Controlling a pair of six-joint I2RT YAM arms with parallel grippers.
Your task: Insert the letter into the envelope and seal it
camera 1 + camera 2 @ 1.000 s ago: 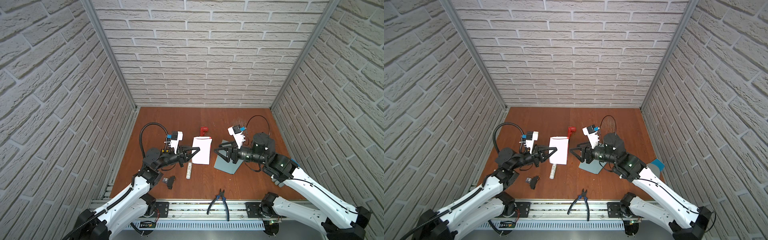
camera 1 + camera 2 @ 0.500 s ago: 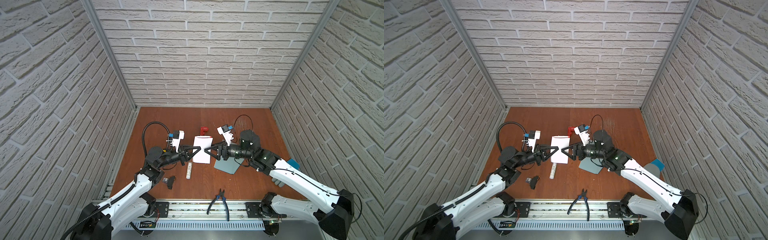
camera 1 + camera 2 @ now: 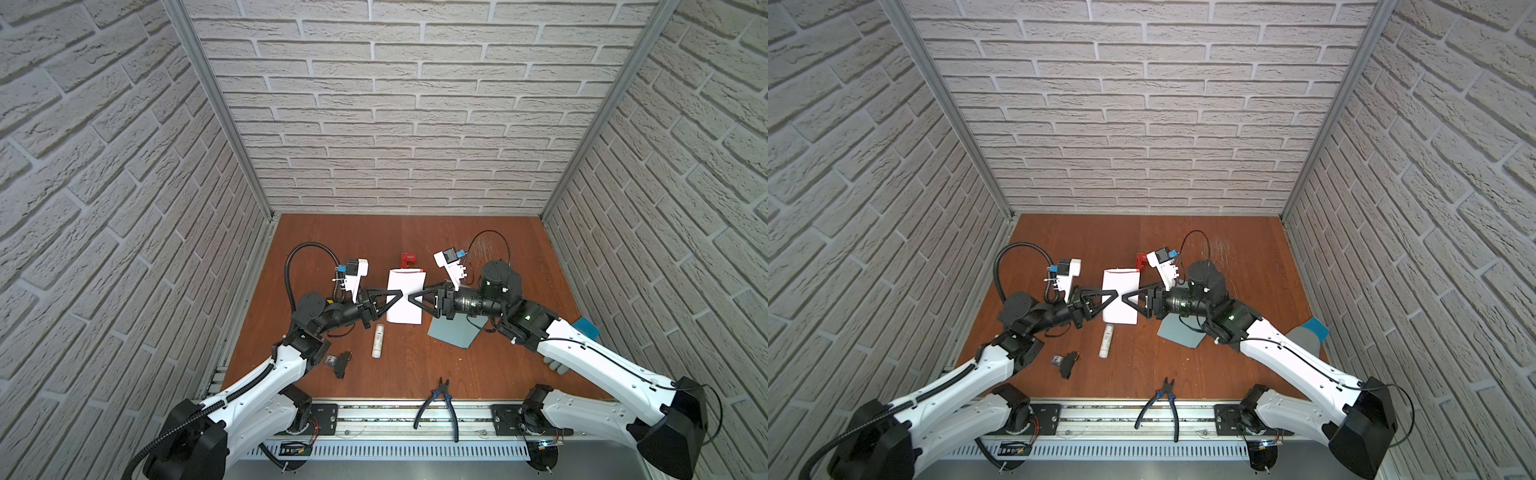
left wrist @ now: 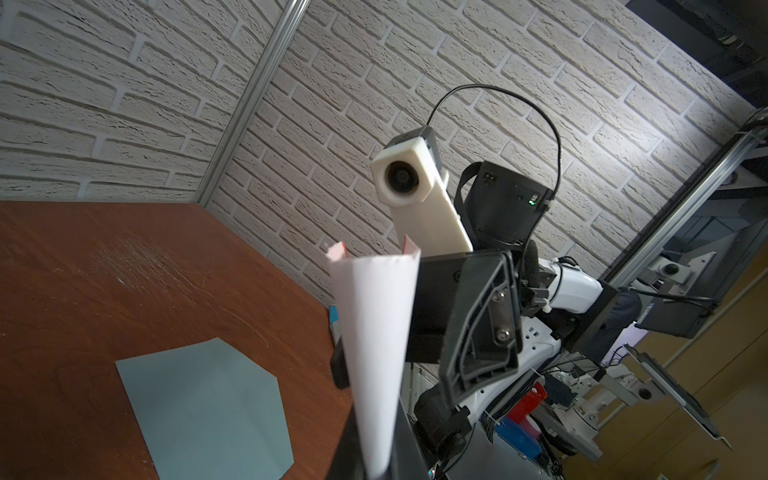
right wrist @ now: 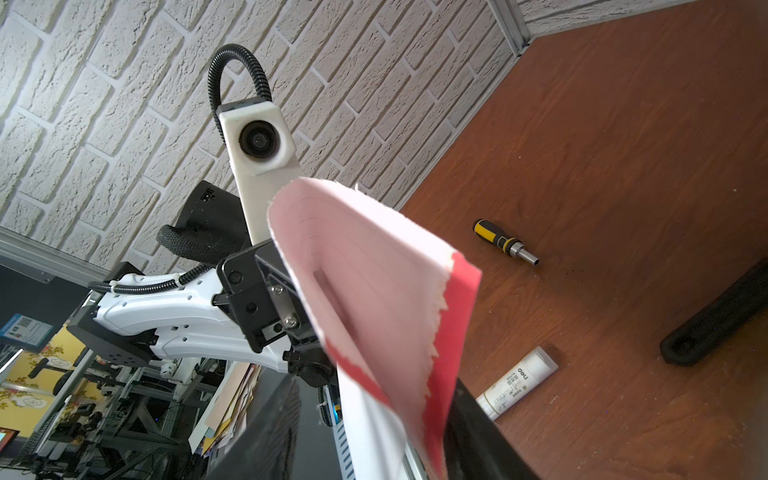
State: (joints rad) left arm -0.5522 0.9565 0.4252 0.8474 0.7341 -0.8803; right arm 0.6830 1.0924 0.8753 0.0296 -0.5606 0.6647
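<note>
The letter, white with red edging, is held up above the table between the two arms. My left gripper is shut on its left edge; the left wrist view shows the sheet curling up out of the jaws. My right gripper straddles the opposite edge. In the right wrist view the letter rests against one finger, with a gap to the other, so the gripper is open. The blue-grey envelope lies flat under my right wrist.
A white glue stick lies below the letter. Blue-handled pliers rest at the front edge, and a black part at front left. A red object sits behind the letter. A blue-cuffed glove lies far right.
My right gripper has swung left, away from the envelope, to the letter's right edge, and its jaws have narrowed around it. The left gripper has kept its hold on the letter.
</note>
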